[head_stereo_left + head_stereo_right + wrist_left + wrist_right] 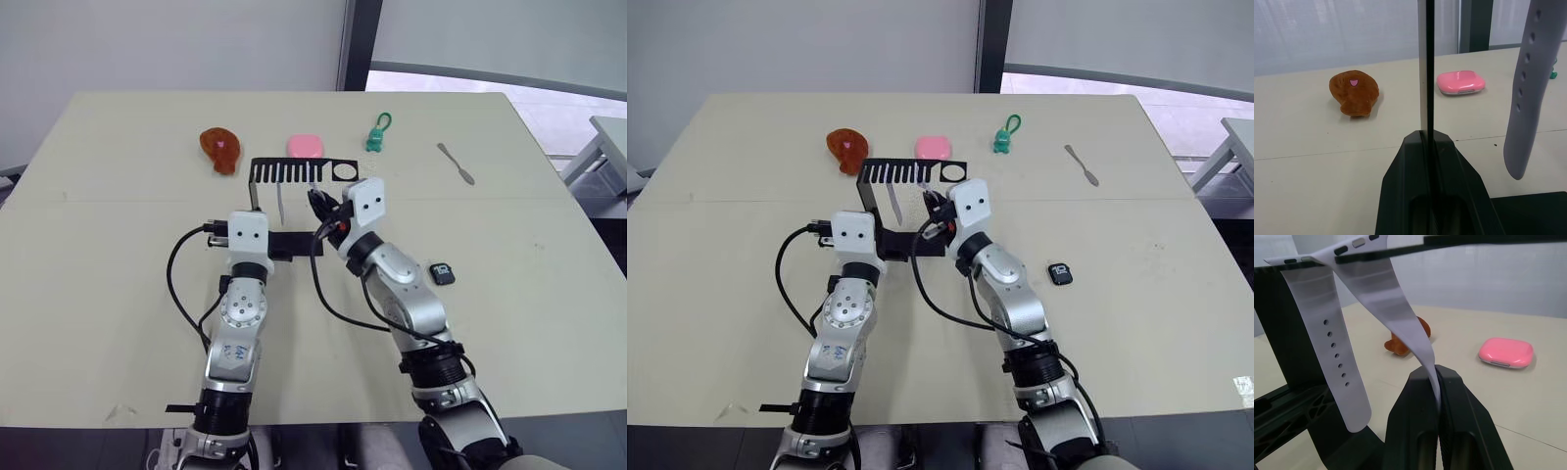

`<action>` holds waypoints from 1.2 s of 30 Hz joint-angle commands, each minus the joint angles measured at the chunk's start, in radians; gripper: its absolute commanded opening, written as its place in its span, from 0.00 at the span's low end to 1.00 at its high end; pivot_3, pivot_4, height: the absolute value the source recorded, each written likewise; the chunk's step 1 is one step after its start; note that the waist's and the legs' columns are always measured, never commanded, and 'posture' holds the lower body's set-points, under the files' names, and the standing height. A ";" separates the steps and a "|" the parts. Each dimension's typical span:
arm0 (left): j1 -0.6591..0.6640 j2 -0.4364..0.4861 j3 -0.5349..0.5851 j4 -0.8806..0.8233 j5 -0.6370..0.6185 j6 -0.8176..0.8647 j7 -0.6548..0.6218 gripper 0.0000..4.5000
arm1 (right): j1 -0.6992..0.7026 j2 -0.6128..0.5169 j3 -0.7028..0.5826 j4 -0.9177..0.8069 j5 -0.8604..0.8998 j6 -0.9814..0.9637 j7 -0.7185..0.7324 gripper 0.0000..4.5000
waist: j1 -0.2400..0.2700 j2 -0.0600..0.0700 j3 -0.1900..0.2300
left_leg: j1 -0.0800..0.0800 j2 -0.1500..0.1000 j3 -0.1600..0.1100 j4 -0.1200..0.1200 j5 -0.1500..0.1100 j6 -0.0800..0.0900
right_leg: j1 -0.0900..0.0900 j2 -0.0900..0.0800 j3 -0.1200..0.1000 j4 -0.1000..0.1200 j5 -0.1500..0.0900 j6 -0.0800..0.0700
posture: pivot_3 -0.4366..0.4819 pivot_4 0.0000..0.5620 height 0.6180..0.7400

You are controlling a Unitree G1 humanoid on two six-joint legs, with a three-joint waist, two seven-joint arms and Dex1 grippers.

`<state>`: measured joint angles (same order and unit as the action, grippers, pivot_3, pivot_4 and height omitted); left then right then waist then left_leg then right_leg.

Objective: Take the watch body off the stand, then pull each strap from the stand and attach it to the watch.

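Note:
The black stand (294,172) is in the middle of the table. My left gripper (1426,138) is shut on its thin upright post (1425,63). Two pale straps hang from the top bar (1488,239). The strap with holes (1337,357) hangs free. My right gripper (1437,376) is shut on the lower end of the plain strap (1400,313), which slants away from the bar while its top end still sits in the slot. The watch body (443,274) lies flat on the table to the right of my right arm, apart from both grippers.
Behind the stand lie a brown toy (219,149), a pink case (305,146) and a green keychain figure (376,135). A grey spatula (457,164) lies at the far right. The table (118,294) ends close in front of me.

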<state>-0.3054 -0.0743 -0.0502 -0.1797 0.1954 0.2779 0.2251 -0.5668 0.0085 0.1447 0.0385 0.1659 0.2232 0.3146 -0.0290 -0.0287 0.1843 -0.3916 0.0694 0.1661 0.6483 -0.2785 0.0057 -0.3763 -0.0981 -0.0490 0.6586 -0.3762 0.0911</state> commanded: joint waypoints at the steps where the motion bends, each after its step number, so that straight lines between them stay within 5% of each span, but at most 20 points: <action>1: -0.010 0.003 0.001 0.002 0.010 0.007 0.001 0.00 | -0.001 -0.001 0.032 -0.086 0.000 -0.032 0.040 0.00 | 0.000 0.000 0.000 | 0.000 0.000 0.000 0.000 0.000 0.000 | 0.000 0.000 0.000 0.000 0.000 0.000 | 0.48 0.27 1.00; 36: -0.002 0.005 -0.003 -0.002 0.008 0.030 -0.006 0.00 | 0.055 -0.132 0.141 -0.087 -0.354 -0.264 -0.012 0.00 | 0.000 0.000 0.000 | 0.000 0.000 0.000 0.000 0.000 0.000 | 0.000 0.000 0.000 -0.001 0.000 0.000 | 0.48 0.27 1.00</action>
<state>-0.3118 -0.0674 -0.0501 -0.1804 0.1954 0.2939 0.2210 -0.5068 -0.1275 0.2977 -0.0174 -0.1816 -0.0072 0.3299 -0.0287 -0.0287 0.1843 -0.3917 0.0693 0.1661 0.6481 -0.2785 0.0056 -0.3765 -0.0984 -0.0492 0.6581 -0.3762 0.0911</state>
